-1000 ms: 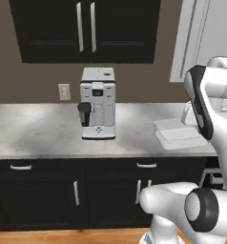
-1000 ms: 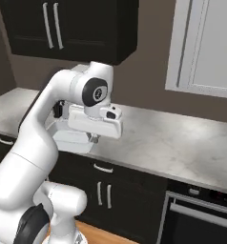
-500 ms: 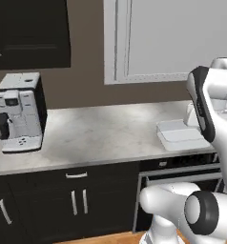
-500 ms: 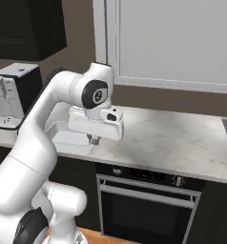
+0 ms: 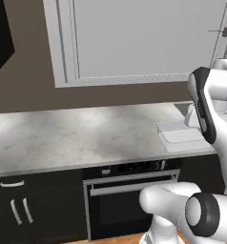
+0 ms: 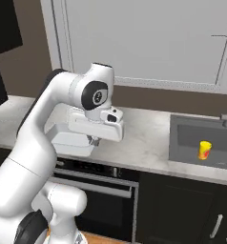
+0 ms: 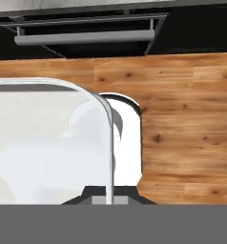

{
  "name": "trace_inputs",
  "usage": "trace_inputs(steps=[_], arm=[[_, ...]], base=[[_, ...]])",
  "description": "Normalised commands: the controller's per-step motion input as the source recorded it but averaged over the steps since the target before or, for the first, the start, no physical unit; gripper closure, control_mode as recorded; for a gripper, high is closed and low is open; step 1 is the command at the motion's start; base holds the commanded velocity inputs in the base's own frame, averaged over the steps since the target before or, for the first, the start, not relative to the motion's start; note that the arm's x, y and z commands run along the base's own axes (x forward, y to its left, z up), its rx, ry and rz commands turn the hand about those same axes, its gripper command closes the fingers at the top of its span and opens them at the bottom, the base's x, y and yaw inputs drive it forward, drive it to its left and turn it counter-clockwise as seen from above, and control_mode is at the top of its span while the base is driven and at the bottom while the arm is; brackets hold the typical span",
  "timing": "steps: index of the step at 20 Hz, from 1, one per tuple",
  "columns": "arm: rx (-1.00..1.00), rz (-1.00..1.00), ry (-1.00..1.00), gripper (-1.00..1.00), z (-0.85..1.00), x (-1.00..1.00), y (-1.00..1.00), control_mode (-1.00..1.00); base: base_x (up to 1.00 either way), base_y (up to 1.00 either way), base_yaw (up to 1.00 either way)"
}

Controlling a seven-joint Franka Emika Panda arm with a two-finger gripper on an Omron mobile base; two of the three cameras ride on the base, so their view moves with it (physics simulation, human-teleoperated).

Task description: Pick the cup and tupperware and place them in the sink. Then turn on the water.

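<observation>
Hand: we see its fingers pressed together, pinching the rim of the tupperware.
Tupperware: carried over the floor in front of the worktop.
Cup: upright in the sink.

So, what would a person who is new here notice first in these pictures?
Probably the big white arm in the foreground, its gripper shut on the pale tupperware, carried level over the floor in front of the marble counter. Next, the yellow cup standing upright in the dark sink on the right, and the oven below the counter.
</observation>
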Motion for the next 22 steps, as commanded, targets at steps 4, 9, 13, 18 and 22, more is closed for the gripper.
trace_inputs(steps=[4,9,13,18,22], arm=[[0.00,0.00,0.00,1.00,0.00,0.00,0.00,1.00],[0.00,0.00,0.00,1.00,0.00,0.00,0.00,1.00],[0.00,0.00,0.00,1.00,0.00,0.00,0.00,1.00],[0.00,0.00,0.00,1.00,0.00,0.00,0.00,1.00],[0.00,0.00,0.00,1.00,0.00,0.00,0.00,1.00]], base=[[0.28,-1.00,0.00],[0.31,-1.00,0.00],[0.31,-0.99,0.00],[0.27,-0.96,0.00],[0.28,-0.78,0.00]])
